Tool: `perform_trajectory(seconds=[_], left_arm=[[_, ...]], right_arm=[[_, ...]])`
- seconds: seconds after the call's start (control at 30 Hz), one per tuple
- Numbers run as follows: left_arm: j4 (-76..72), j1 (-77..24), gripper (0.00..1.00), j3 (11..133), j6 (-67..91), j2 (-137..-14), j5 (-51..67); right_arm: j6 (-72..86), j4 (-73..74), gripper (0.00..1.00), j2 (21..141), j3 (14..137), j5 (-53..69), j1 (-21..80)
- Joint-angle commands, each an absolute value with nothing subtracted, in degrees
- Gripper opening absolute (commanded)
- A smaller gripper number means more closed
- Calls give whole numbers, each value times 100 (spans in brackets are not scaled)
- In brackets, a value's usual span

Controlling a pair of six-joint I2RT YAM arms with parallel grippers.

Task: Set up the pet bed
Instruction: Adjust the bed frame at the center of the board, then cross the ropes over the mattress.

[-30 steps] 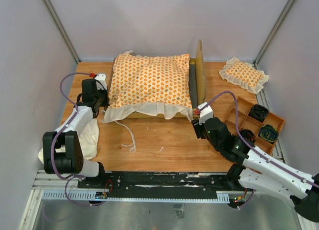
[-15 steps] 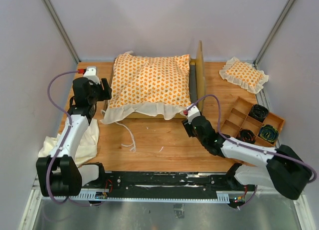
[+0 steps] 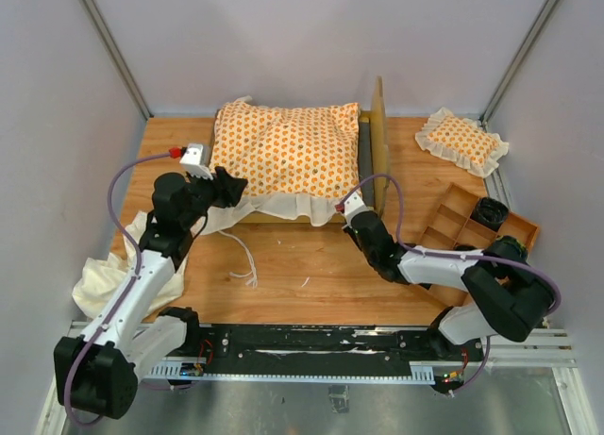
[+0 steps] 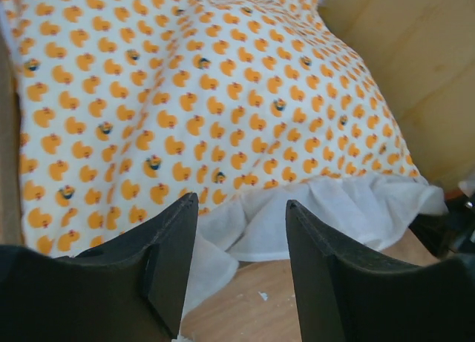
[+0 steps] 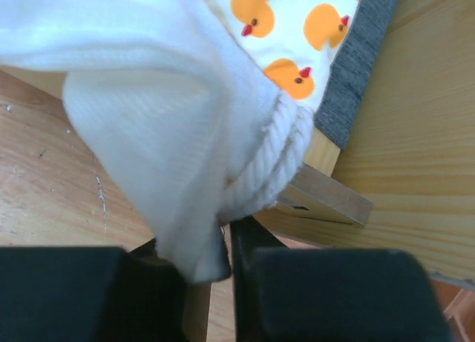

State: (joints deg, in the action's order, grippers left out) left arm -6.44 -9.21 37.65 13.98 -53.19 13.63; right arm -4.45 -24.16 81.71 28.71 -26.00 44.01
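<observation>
The pet bed's orange-patterned cushion (image 3: 283,152) lies on the light-wood frame, whose headboard (image 3: 379,138) stands along its right side. A cream ruffle (image 3: 283,207) hangs over the near edge. My left gripper (image 3: 232,186) is open at the cushion's front left corner. In the left wrist view the ruffle (image 4: 334,208) lies just beyond the left gripper (image 4: 241,208), untouched. My right gripper (image 3: 345,210) is at the front right corner. In the right wrist view the right gripper (image 5: 224,247) is shut on the ruffle (image 5: 148,134) by a rope tie (image 5: 274,164), beside the grey base (image 5: 364,60).
A small square patterned pillow (image 3: 462,141) lies at the back right. A wooden divided tray (image 3: 481,229) with dark items sits under the right arm. A plain cream cloth (image 3: 104,275) is bunched at the front left. A loose tie string (image 3: 247,260) trails over the table.
My left gripper let go at the cushion's left side, opened and swung to the front left corner. My right gripper moved down to the front right corner and closed on the ruffle.
</observation>
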Motion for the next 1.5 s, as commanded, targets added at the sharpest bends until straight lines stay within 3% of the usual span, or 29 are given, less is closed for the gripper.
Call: perform_trajectory(seconds=[0.0, 0.23, 0.37, 0.9, 1.47], left_arm=[[-977, -1491, 56, 3733, 1031, -5384, 1925], [-1694, -2484, 56, 3732, 823, -5824, 2040], [-1994, -2770, 58, 3900, 574, -6311, 2340], [-2653, -3645, 55, 3478, 50, -6729, 3258], [-3639, -4357, 53, 3913, -56, -8286, 2076]], right_arm=[[-742, -2502, 2, 7783, 3081, -2456, 4271], [-190, -1424, 0, 5893, 2920, -686, 4244], [305, -817, 0, 5424, 3079, -108, 4224], [2431, 156, 0, 6424, 4663, 734, 3782], [3010, -215, 0, 6522, 4496, 1011, 3358]])
